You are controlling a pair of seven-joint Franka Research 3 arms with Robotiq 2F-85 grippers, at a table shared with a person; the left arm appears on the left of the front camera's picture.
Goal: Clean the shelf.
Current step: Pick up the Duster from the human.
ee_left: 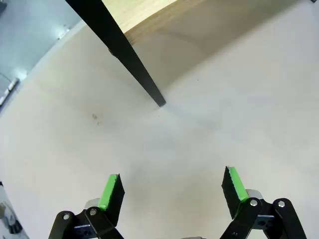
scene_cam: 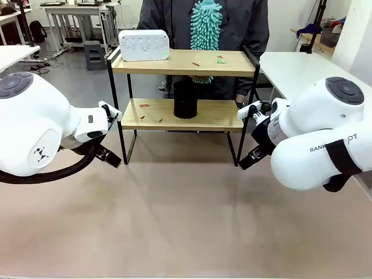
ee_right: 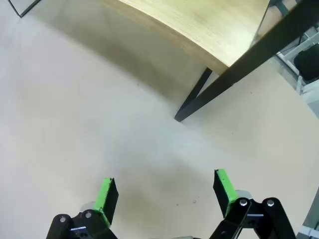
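The shelf (scene_cam: 183,63) stands toward the far edge of the surface (scene_cam: 186,221), its long axis running side to side between the two arms. The left end effector (ee_left: 172,186) hangs just short of the front left leg (ee_left: 134,74), and the right end effector (ee_right: 164,191) is near the front right leg (ee_right: 239,74). Both gape wide and empty, and neither looks nearer. Small scraps (scene_cam: 196,64) dot the boards.

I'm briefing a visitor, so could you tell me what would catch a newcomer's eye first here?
A shaggy teal duster rises behind the top board of the shelf, in front of the person. A white box sits at that board's left end, and a black cylinder stands on the lower board.
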